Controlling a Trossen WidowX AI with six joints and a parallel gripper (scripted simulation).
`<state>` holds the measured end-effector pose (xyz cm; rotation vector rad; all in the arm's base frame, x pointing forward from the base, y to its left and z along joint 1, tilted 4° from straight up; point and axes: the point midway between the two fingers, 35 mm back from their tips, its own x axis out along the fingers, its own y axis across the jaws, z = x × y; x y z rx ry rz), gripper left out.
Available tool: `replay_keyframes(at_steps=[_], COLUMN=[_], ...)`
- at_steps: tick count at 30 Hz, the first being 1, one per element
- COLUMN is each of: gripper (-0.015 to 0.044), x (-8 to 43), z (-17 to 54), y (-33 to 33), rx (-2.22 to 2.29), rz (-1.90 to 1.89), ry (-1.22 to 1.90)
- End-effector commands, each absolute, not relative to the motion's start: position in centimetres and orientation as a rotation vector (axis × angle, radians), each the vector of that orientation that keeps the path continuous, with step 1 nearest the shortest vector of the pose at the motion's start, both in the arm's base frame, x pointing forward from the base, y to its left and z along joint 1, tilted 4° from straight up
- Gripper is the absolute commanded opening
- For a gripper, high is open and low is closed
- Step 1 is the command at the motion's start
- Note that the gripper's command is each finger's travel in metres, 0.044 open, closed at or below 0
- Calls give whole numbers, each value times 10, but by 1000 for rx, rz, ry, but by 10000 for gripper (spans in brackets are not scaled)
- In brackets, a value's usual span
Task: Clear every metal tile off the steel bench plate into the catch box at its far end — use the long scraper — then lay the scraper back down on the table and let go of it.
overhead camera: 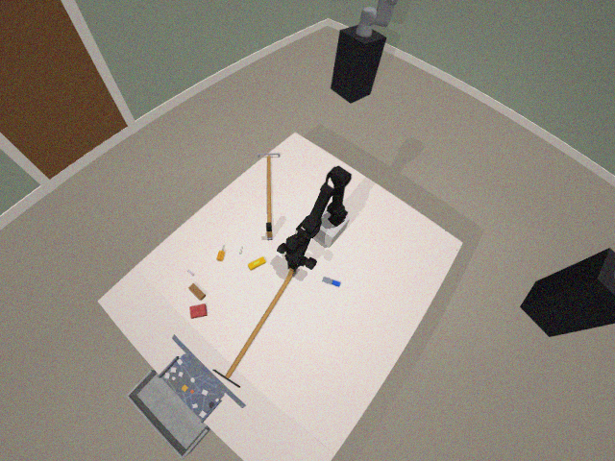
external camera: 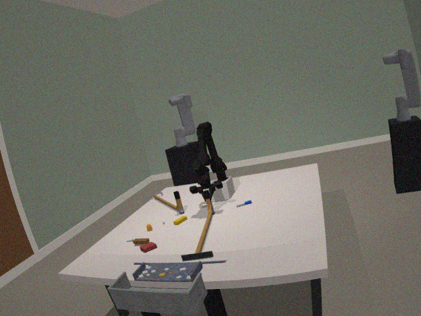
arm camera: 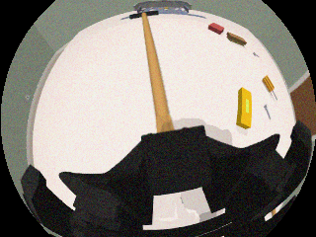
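The long scraper has a wooden shaft and a wide dark blade. My gripper is shut on its black grip at the near end; the fingers hide most of the grip. The blade is just on the robot's side of the steel bench plate. Several small tiles lie scattered on the plate, many pale like this one, and an orange one. The grey catch box adjoins the plate's far end.
A second wooden-shafted tool lies beside the arm. A yellow block, an orange-handled tool, a brown-handled tool and a red block lie on that side. A blue-ended marker lies opposite.
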<state>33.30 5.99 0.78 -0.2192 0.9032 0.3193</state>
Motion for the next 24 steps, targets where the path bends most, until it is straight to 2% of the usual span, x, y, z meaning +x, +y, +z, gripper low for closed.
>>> replay_keyframes(at_steps=[1,24], gripper=[0,0], x=[338,348], z=[10,13], y=[50,23], rx=[-222,-199], rz=[293,244], ry=[899,899])
